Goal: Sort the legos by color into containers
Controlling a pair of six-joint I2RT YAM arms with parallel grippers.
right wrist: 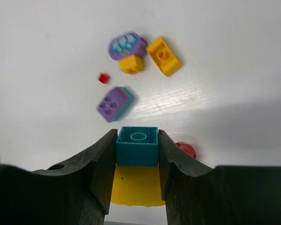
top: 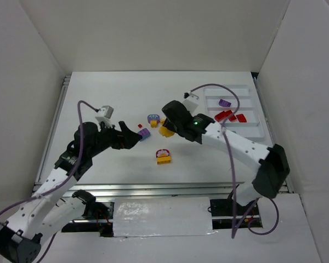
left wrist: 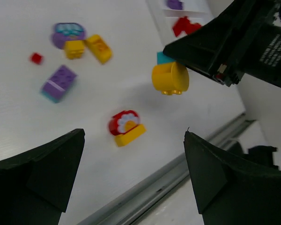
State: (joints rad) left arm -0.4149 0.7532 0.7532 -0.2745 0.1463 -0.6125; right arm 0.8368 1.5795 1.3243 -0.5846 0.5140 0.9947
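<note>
My right gripper is shut on a teal brick joined to a yellow rounded piece, held above the table. My left gripper is open and empty, high above the table. On the table lie a purple-and-teal brick, a tiny red piece, a purple rounded piece, two yellow bricks and a red-and-yellow piece. The white tray at the right holds a purple brick and red bricks in separate compartments.
White walls close in the table on the left, back and right. A metal rail runs along the near edge. The two arms reach towards each other over the middle of the table, their grippers close together.
</note>
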